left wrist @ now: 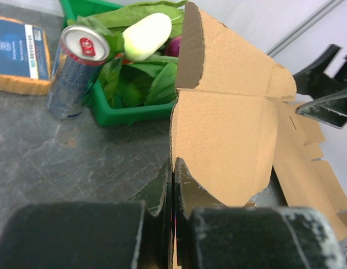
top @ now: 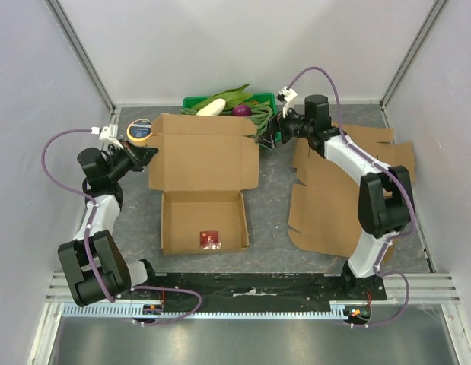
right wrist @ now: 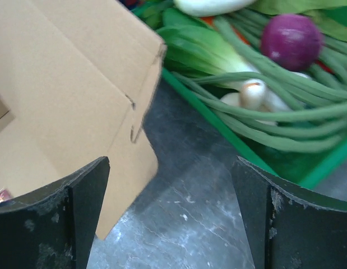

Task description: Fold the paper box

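The paper box (top: 204, 220) lies mid-table as an open brown tray, its lid (top: 205, 152) laid back toward the far side. My left gripper (top: 147, 155) is at the lid's left edge, shut on the cardboard flap (left wrist: 229, 140); in the left wrist view the left gripper (left wrist: 174, 168) pinches the thin edge between its jaws. My right gripper (top: 269, 131) is open just off the lid's right corner. In the right wrist view the right gripper (right wrist: 170, 185) holds nothing, and the lid's side flap (right wrist: 78, 95) hangs in front of its left finger (right wrist: 78, 207).
A green bin (top: 270, 102) of vegetables stands behind the lid, holding green beans (right wrist: 263, 112) and a purple onion (right wrist: 291, 33). A can (left wrist: 78, 73) and an orange packet (left wrist: 16, 56) sit at the far left. Flat cardboard blanks (top: 349, 190) are stacked on the right. A small red item (top: 210, 239) lies in the tray.
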{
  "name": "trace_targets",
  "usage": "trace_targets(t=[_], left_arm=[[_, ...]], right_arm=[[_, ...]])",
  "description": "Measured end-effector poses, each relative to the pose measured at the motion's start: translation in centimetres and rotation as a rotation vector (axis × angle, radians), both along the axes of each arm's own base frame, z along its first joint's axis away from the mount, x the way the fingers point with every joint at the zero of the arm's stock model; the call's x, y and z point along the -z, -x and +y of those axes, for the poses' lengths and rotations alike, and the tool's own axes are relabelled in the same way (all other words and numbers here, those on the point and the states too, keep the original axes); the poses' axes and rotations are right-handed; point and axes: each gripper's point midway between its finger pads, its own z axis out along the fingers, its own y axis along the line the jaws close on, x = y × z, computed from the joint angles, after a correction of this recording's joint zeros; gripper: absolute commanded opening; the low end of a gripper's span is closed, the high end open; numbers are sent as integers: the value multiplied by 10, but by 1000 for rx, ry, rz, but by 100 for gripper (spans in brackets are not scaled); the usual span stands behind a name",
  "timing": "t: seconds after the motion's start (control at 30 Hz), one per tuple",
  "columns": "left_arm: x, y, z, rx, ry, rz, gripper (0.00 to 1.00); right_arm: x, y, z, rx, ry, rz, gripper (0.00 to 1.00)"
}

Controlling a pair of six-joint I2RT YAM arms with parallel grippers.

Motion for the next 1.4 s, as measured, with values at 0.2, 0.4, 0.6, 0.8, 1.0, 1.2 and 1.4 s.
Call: trace_targets(t=[0.2,0.4,0.6,0.8,1.0,1.2,1.4], left_arm=[[-12,-2,-11,57,-11,-47,2],[-13,-4,-14,71,-12,-55,2],[-17,-11,-19,45,-14,-64,23],[-30,-19,-18,-61,5,-53,68],[-67,10,0,-257,2,-64,71],[-91,39,8,-349,-10,-37,80],[-65,23,4,-270,-69,22,74]], right_arm=[[1,-8,37,-233,-126,18,88],[-21,-11,64,-316,-282,46,44],[-37,-1,82,-348,-312,-25,0],[-57,5,85,-334,-240,-145,0],[-77,1,75,-302,-118,-300,0],[-96,-5,69,-334,17,-445,0],[-99,12,65,-404,111,-530,0]])
